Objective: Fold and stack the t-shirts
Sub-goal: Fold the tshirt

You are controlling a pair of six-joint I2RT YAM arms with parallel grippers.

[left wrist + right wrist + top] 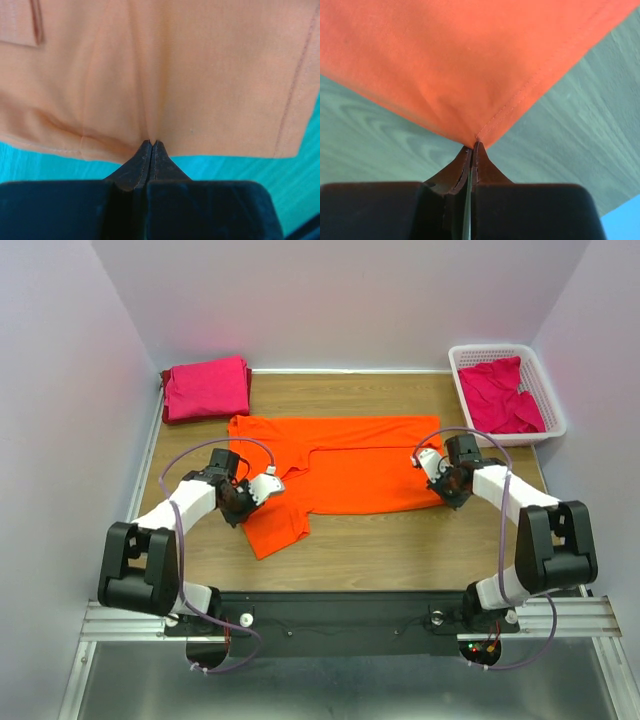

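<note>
Both the left gripper (pixel 151 143) and right gripper (pixel 472 146) grasp the bright orange cloth t-shirt (pixel 360 465). We should raise them evenly, folding it toward the far edge of the counter (pixel 400 550).

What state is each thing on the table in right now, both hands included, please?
orange t-shirt: spread out on the table, gripped at both ends.
folded pink t-shirt: folded, lying at the far left.
crumpled pink t-shirt: bunched inside the basket.
basket: upright, far right.
left hand: shut on the orange t-shirt's edge.
right hand: shut on its corner.
</note>
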